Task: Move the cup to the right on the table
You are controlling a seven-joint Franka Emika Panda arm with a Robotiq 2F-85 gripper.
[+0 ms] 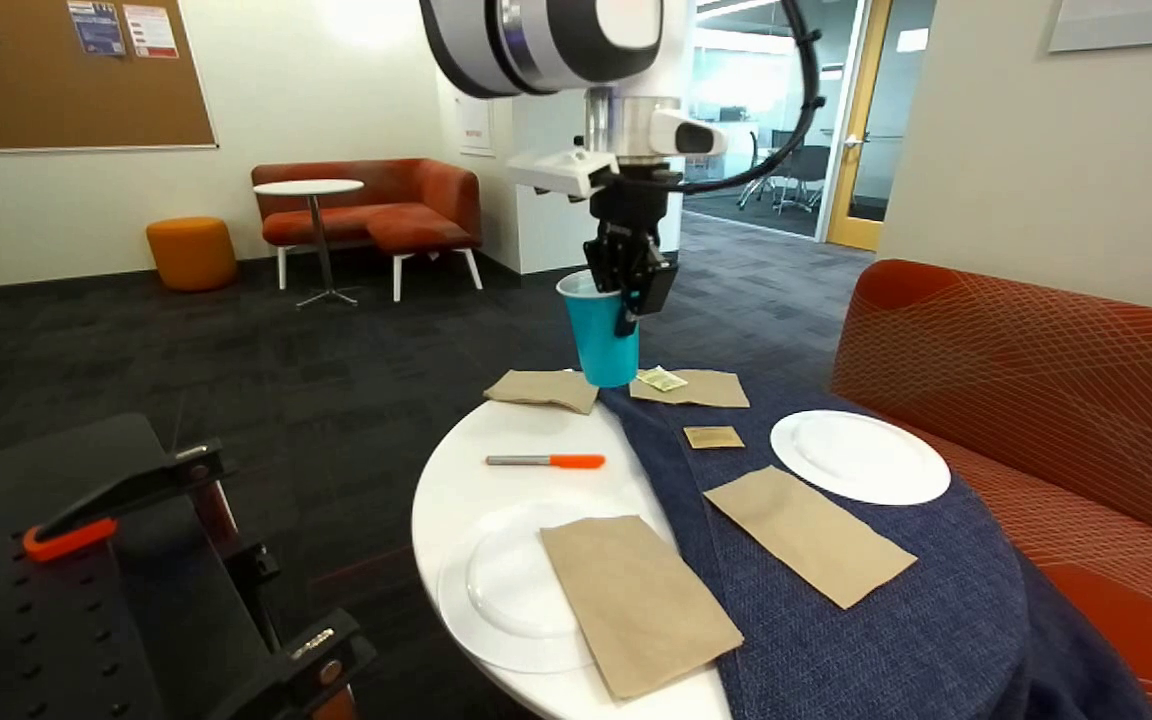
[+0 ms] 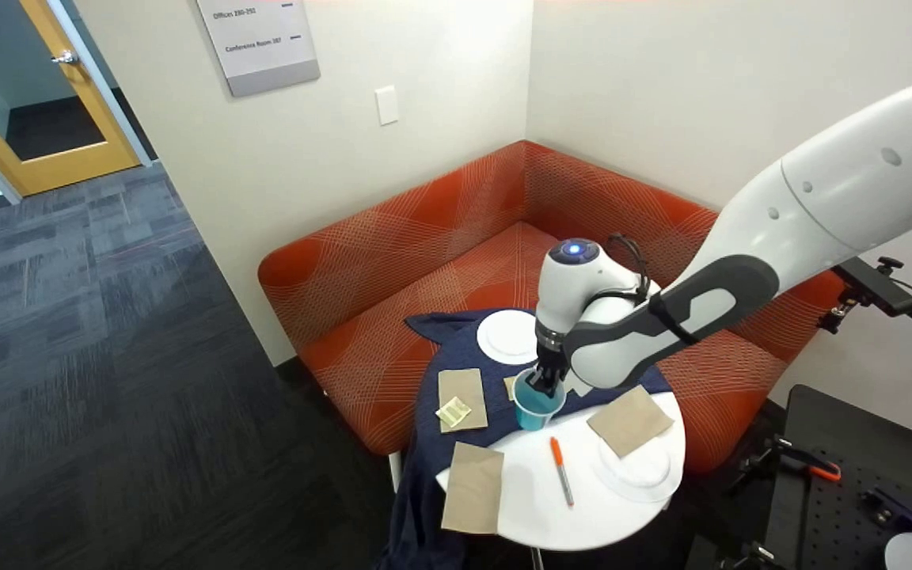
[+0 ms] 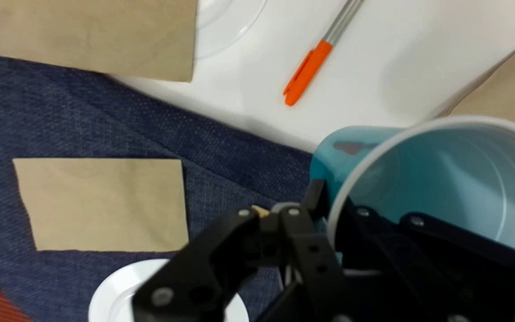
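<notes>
a round white worktop, half draped in dark blue cloth, bears brown napkins, white plates and an orange-capped pen.

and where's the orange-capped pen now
In an exterior view, the orange-capped pen lies on the white part of the table, between a brown napkin on its left and a plate on its right; in the wrist view, near the top.
</notes>
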